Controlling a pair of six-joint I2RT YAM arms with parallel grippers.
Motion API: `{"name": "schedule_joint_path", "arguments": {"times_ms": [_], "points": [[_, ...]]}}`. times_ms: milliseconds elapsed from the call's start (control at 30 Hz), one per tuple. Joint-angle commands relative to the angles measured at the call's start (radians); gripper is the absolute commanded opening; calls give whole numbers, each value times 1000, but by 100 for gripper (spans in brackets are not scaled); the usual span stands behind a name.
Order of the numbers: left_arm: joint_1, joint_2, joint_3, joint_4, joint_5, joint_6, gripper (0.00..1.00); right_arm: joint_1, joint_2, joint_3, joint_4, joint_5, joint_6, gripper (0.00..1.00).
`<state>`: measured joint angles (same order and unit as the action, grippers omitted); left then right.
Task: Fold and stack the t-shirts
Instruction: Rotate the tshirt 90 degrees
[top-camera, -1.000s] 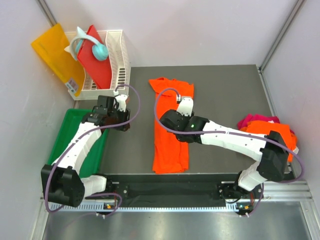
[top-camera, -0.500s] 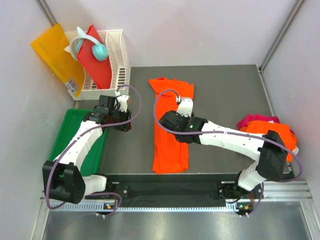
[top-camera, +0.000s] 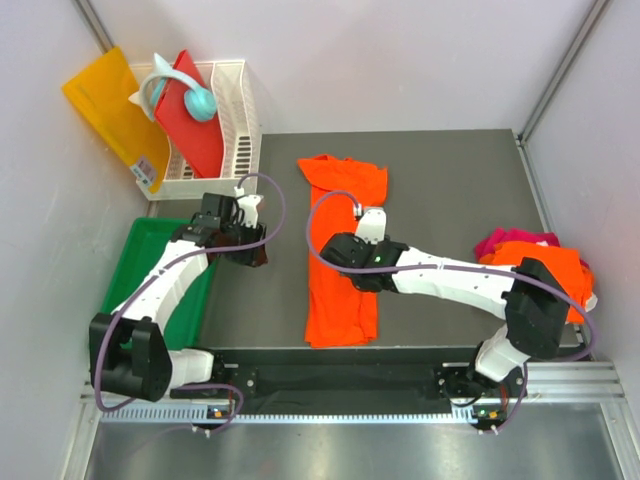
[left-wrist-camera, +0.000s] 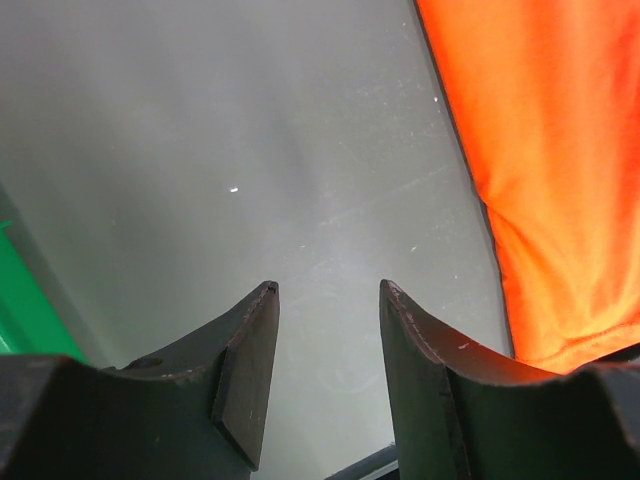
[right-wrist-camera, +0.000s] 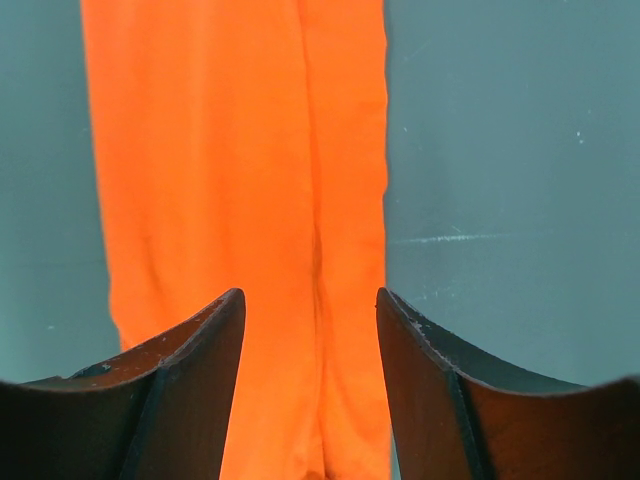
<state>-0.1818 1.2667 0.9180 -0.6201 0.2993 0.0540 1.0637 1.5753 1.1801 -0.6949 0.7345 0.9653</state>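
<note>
The left jaws are hanging half open and empty over the grey surface (left-wrist-camera: 250, 150), with the long folded orange t-shirt (left-wrist-camera: 540, 150) lying just right of them. The right jaws are hovering half open, gripping nothing, directly above that same shirt. More t-shirts (top-camera: 535, 255) are lying heaped well right of both.

Robot lab cell — white panel walls (top-camera: 400, 60), metal rail (top-camera: 350, 408).

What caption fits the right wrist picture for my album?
Open right claw hovering above a long orange t-shirt on the grey table.
</note>
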Motion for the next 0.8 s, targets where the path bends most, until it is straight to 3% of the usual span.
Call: {"name": "schedule_joint_path", "arguments": {"times_ms": [0,233,467,767], "points": [[5,14,4,51,26,-8,50,-11,-18,-22,34,-14,13,56],[5,11,25,56,-3,-16,50,-16,44,24,46,-78,-30,55],[5,16,32,40,-35,1,50,-31,121,183,26,-99,-97,55],[5,20,45,37,-19,6,50,-53,104,213,23,-122,-91,55]]}}
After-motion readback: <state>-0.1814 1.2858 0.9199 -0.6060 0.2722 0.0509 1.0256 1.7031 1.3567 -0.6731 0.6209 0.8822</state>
